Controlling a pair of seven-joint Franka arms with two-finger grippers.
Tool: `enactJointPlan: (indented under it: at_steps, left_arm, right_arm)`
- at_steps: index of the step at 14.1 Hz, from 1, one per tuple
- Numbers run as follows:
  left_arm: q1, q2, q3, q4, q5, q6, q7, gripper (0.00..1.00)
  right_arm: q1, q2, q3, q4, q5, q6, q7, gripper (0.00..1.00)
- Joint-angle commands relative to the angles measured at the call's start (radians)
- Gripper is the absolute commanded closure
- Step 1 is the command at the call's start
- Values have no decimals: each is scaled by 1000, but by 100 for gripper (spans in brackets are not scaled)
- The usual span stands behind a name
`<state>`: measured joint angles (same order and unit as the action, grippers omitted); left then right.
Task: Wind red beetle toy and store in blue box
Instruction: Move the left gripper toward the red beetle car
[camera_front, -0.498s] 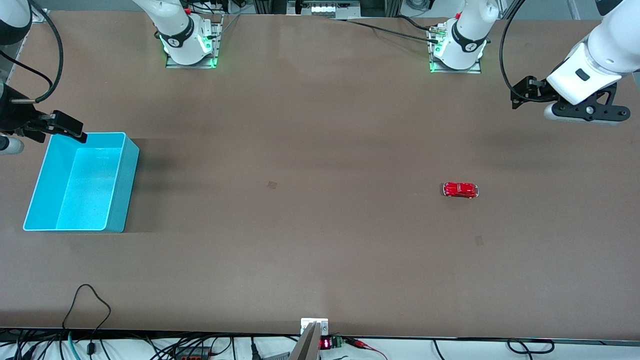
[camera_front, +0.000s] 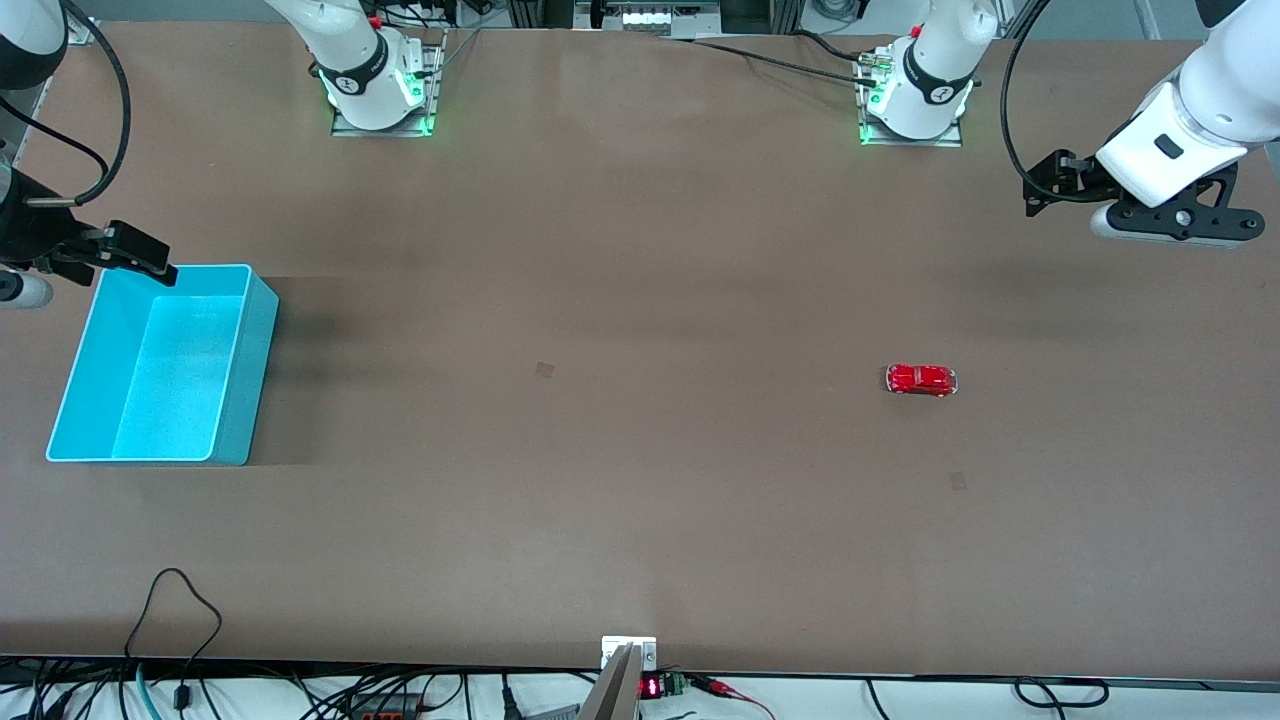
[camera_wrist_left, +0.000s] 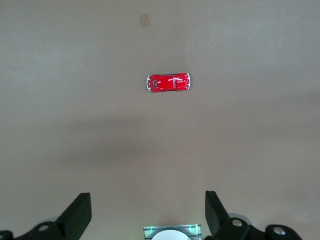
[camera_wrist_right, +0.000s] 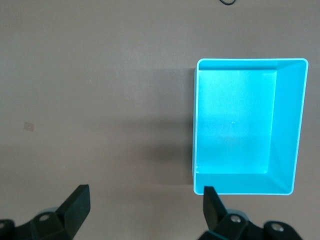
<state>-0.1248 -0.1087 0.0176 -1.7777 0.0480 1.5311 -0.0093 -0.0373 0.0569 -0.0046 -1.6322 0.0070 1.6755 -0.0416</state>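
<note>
1. Front view: the red beetle toy (camera_front: 921, 380) sits on the brown tabletop (camera_front: 600, 300) at the frame's right of centre; the blue box (camera_front: 230, 400) stands at the frame's left edge, well apart from it. The left gripper (camera_front: 1040, 190) hangs over bare tabletop at upper right; the right gripper (camera_front: 140, 255) is over the box's upper corner.
2. Left wrist view: the left gripper (camera_wrist_left: 148, 212) has its fingers spread, holding nothing; the toy (camera_wrist_left: 168, 82) lies above centre.
3. Right wrist view: the right gripper (camera_wrist_right: 145, 207) is likewise spread; the box (camera_wrist_right: 295, 125) is open-topped, at frame right.
</note>
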Motion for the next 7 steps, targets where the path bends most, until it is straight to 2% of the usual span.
enactJointPlan:
  at_steps: [1, 2, 4, 7]
  left_arm:
    - [-2, 18, -4, 32, 9, -25, -23, 0]
    - [-4, 23, -4, 30, 9, -52, -23, 0]
    - [-15, 32, -10, 34, 3, -187, -18, 0]
    - [-18, 75, -62, 32, -2, -317, -9, 0]
  right_arm:
    - [0, -3, 2, 8, 15, -11, 9, 0]
    - [0, -3, 2, 8, 15, -11, 11, 0]
    - [-1, -3, 2, 8, 15, -10, 9, 0]
    - [-10, 12, -2, 8, 16, -5, -1, 0]
